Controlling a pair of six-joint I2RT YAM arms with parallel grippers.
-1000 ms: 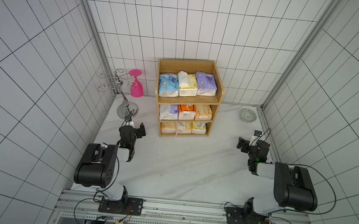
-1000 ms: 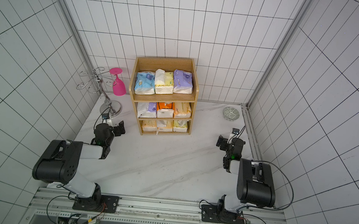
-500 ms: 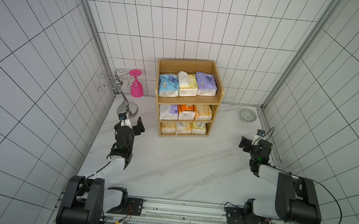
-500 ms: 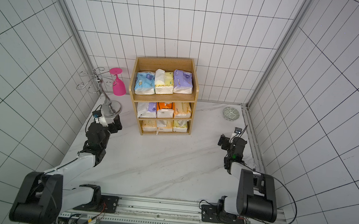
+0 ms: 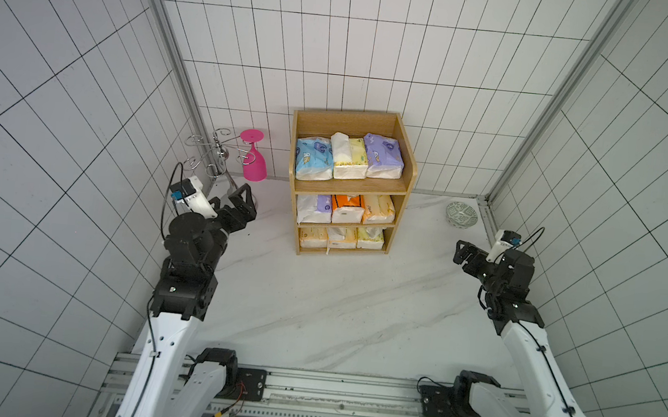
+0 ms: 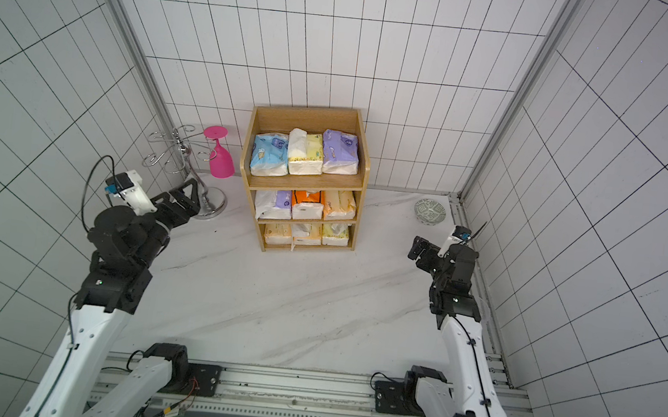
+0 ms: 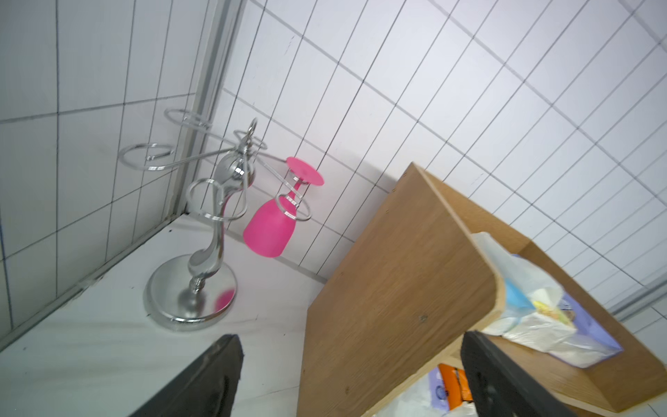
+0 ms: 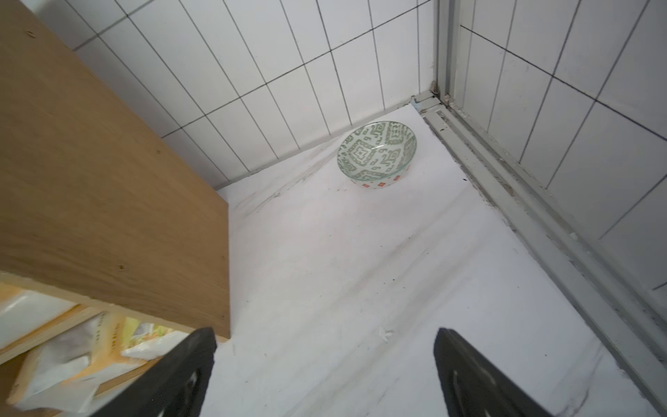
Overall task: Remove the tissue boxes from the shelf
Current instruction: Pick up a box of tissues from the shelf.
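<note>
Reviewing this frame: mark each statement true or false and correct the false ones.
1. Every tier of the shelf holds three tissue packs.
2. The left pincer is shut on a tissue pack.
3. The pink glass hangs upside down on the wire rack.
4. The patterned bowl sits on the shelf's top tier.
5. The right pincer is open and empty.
1. True: the shelf has three tissue packs on each tier.
2. False: the left pincer is open and empty, off to the shelf's side.
3. True: the pink glass hangs upside down on the wire rack.
4. False: the patterned bowl sits on the table, on the right arm's side of the shelf.
5. True: the right pincer is open and empty.
</note>
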